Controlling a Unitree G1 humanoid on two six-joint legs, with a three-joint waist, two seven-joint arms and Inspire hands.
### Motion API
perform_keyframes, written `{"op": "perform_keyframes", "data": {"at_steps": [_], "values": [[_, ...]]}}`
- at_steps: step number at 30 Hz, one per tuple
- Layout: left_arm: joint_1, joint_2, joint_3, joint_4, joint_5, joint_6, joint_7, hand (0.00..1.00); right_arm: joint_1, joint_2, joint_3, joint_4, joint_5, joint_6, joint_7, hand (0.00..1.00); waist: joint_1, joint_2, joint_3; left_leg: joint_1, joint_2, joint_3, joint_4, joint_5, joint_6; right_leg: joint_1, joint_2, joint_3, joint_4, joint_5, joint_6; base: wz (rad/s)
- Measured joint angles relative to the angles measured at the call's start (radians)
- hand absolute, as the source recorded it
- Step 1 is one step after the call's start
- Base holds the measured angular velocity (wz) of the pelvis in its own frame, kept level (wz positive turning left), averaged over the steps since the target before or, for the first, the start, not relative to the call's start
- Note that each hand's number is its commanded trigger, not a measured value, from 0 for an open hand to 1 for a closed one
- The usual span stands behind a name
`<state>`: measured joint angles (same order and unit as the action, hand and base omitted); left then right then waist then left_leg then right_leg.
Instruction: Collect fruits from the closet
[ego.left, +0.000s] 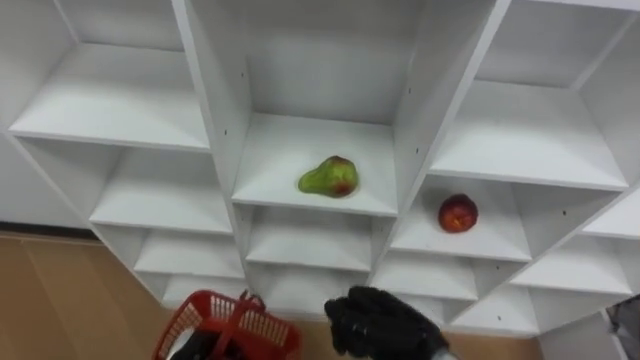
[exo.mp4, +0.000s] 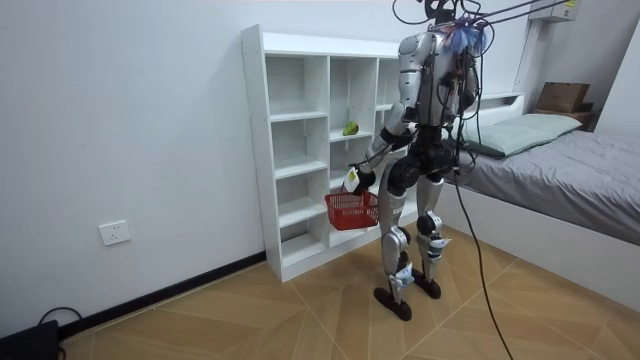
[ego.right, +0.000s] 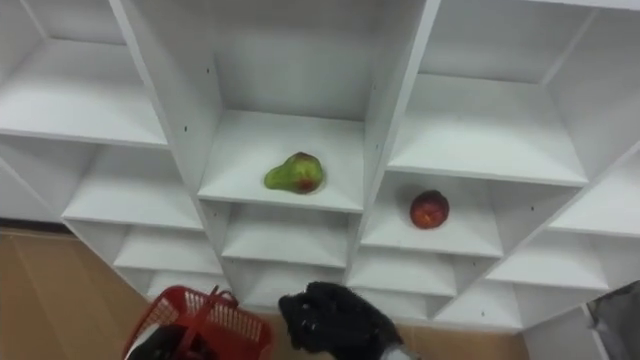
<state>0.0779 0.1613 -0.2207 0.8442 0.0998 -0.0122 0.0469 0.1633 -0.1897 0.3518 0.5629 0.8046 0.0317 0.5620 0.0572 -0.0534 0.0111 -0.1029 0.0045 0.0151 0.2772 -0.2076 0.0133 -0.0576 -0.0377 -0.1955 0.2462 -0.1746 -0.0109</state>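
At closet (exo.mp4: 256, 150), I noted left hand (exo.mp4: 355, 184) curled round basket (ego.left: 270, 336) handle, low for drop-in; right hand (ego.left: 385, 320) curled, empty, free for pear (ego.left: 329, 177) in middle compartment; apple (ego.left: 457, 213) lay next compartment right, lower.

Pear (ego.left: 328, 178) left of apple (ego.left: 457, 213), higher up

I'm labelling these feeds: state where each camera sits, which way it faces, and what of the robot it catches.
Left eye view: on the robot's head, looking down at the closet, its pear and red fruit; the right hand shows low centre, the basket lower left.
Right eye view: beside it, same aim, sharing all that scene.
Room view: across the room, facing the closet; the whole robot stands before it, basket at its left hand, bed behind.
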Motion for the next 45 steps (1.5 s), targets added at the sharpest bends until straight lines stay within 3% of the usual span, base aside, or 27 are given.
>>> {"op": "perform_keyframes", "data": {"at_steps": [5,10,14,21,24,38,45], "values": [[-0.038,-0.019,-0.044,0.000,-0.010,-0.009,0.001,1.00,-0.047,0.001,0.030,0.111,0.091,-0.018,-0.028,1.00,-0.001,0.016,0.0067,-0.070,0.000,0.003,0.016,0.009,0.000,-0.082,-0.004,0.000,0.032,0.001,-0.002,-0.02],[-0.055,-0.034,-0.085,0.000,-0.009,-0.017,-0.010,1.00,-0.147,0.041,0.073,0.290,0.173,-0.022,-0.030,1.00,-0.001,0.020,0.0082,-0.119,0.000,0.005,0.034,0.014,-0.001,-0.138,-0.007,0.001,0.051,0.003,-0.004,-0.01],[-0.070,-0.040,-0.124,-0.001,-0.009,-0.027,-0.017,1.00,-0.171,0.045,0.096,0.314,0.243,-0.028,-0.051,1.00,0.000,0.021,0.0097,-0.159,-0.003,0.005,0.045,0.017,0.003,-0.179,-0.013,0.000,0.068,0.003,-0.004,0.00],[-0.125,-0.065,-0.188,0.000,-0.009,-0.033,-0.019,1.00,-0.230,0.046,0.108,0.366,0.298,-0.030,-0.090,1.00,0.002,0.040,0.0236,-0.222,-0.003,0.009,0.066,0.021,0.006,-0.246,-0.018,0.007,0.104,0.002,-0.005,-0.01],[-0.133,-0.073,-0.190,0.001,-0.011,-0.033,-0.020,1.00,-0.238,0.046,0.108,0.371,0.315,-0.030,-0.104,1.00,0.002,0.044,0.0241,-0.235,-0.006,0.017,0.066,0.024,0.006,-0.271,-0.020,0.017,0.115,0.001,-0.007,-0.10],[-0.184,-0.074,-0.239,0.015,-0.010,-0.033,-0.036,1.00,-0.331,0.084,0.137,0.480,0.347,-0.021,-0.117,1.00,0.000,0.043,0.0256,-0.230,-0.006,0.034,0.061,0.030,0.007,-0.278,-0.021,0.031,0.115,0.001,-0.008,-0.03],[-0.195,-0.074,-0.261,0.030,-0.011,-0.033,-0.033,1.00,-0.343,0.091,0.176,0.510,0.347,-0.008,-0.099,1.00,-0.001,0.030,0.0346,-0.233,-0.004,0.036,0.059,0.030,0.007,-0.280,-0.019,0.031,0.111,0.001,-0.007,0.00]]}}
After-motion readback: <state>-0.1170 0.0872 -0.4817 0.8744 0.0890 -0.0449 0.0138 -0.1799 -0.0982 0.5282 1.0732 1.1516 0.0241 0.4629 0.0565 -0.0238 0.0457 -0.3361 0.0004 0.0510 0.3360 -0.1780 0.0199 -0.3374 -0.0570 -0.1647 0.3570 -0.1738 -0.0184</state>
